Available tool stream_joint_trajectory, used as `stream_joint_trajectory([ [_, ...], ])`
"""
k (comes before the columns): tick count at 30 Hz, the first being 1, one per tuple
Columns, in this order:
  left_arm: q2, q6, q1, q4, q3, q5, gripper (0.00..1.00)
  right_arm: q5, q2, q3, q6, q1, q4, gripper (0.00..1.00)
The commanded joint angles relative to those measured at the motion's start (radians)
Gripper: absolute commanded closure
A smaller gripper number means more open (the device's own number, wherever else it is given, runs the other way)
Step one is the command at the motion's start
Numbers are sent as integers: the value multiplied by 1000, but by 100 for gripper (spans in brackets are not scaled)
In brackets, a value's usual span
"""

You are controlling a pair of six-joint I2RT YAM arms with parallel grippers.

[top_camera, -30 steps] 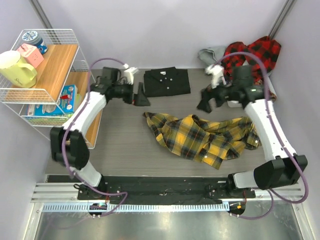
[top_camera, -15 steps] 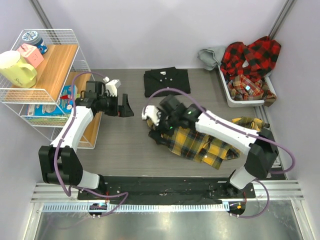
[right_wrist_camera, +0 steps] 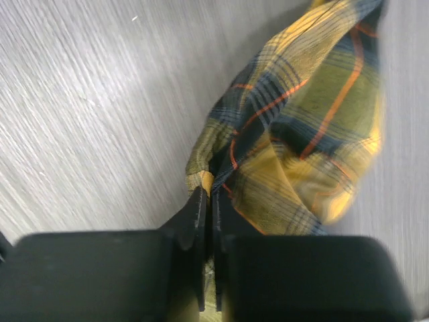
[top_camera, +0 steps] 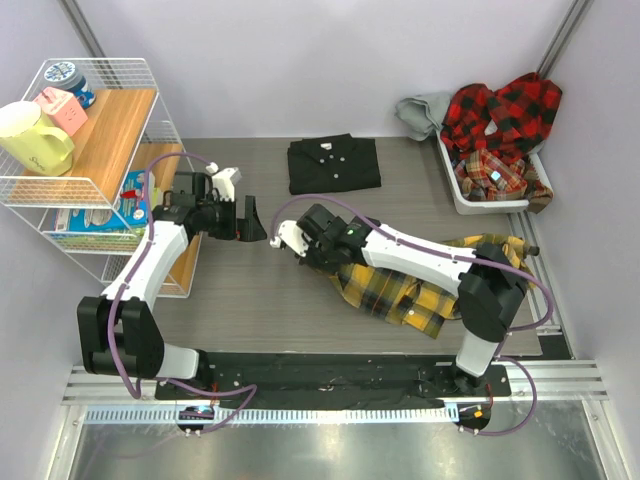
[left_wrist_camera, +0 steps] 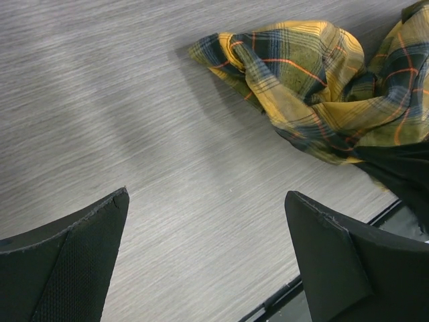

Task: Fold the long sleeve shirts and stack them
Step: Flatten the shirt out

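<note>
Nearest the arm bases, the crumpled yellow-and-black plaid flannel shirt (top_camera: pixel 405 292) is lying on the grey wood-grain table (top_camera: pixel 250 300), right of centre. The right gripper (right_wrist_camera: pixel 208 204) is now biting into its left edge: the two black fingers are pressed together with a fold of the plaid cloth caught between them. A second ago that arm was hanging with spread jaws above the middle of the plaid shirt; it has moved left and down and clamped shut, and the shirt's left end is looking more bunched than before. To me this reads as the grasp that starts the spreading of this shirt, which is not yet flattened or folded.

A little further back on the left, the left gripper (top_camera: pixel 247 220) is hovering over bare table with its jaws spread wide, holding nothing, having drawn back slightly toward the wire shelf rack (top_camera: pixel 100 190).

Beyond, a plain black shirt (top_camera: pixel 333 163) is sitting neatly folded by the far edge. At the far right, red-and-black plaid shirts (top_camera: pixel 500 115) are heaped in a white plastic bin (top_camera: pixel 462 203), waiting.
</note>
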Motion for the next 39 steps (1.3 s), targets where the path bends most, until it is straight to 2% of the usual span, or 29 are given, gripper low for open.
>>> stream_joint_trajectory([
  [1,-14,-3,-3,111,-19,44,3,22,-136,109,-75,-47,-68,99],
  [7,73,7,-65,219,-45,67,2,-30,-331,280,-173,-193,-177,99],
  [11,124,-87,-140,418,-90,129,0,74,-402,398,-233,-257,-186,99],
  [12,136,-110,-173,512,-96,161,0,89,-409,415,-237,-267,-183,99],
  [14,149,-169,-224,582,-111,187,0,123,-432,458,-253,-296,-161,99],
  [15,161,-192,-236,696,-119,210,0,152,-440,469,-260,-300,-148,99],
  [18,210,-304,-273,893,-142,277,0,195,-464,515,-288,-313,-108,99],
  [23,334,-424,-301,1088,-66,287,0,234,-484,596,-317,-313,-70,99],
  [27,469,-692,-347,1306,48,348,0,284,-481,638,-348,-313,-53,99],
  [28,510,-744,-380,1408,57,377,0,289,-480,648,-354,-313,-53,99],
  [31,558,-930,-440,1563,80,400,0,294,-477,653,-362,-313,-50,99],
  [33,603,-1083,-462,1721,88,400,0,297,-475,652,-362,-313,-50,99],
  [35,639,-1172,-485,1847,97,385,0,292,-469,649,-362,-313,-42,99],
  [38,643,-1262,-499,1912,91,370,15,283,-452,650,-369,-314,-18,99],
  [39,637,-1274,-497,1926,90,374,31,280,-448,649,-371,-314,-7,99],
])
